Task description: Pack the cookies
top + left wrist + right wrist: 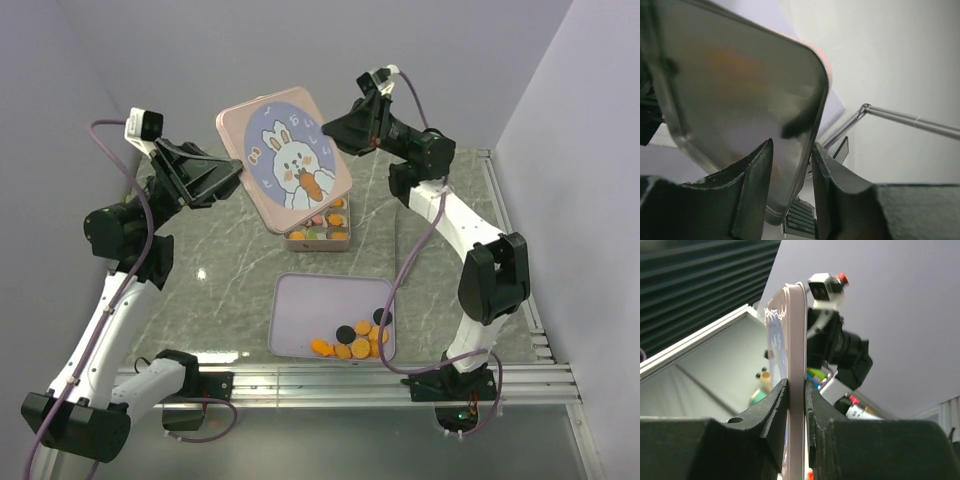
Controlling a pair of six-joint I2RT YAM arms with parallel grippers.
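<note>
A pink square tin lid (285,155) with a white rabbit on it hangs tilted in the air above the tin (318,240). My right gripper (338,135) is shut on the lid's far right edge; in the right wrist view both pads press the thin pink rim (796,340) of the lid (796,382). My left gripper (235,172) stands open around the lid's left edge, and the metal underside (740,90) passes loosely between its fingers (792,145). Orange and black cookies (352,340) lie in a lilac tray (310,310). More cookies (325,218) fill the tin.
The lilac tray sits at the near middle of the marble table, just in front of the tin. A metal rail (380,380) runs along the near edge by the arm bases. Grey walls close in the left, back and right sides.
</note>
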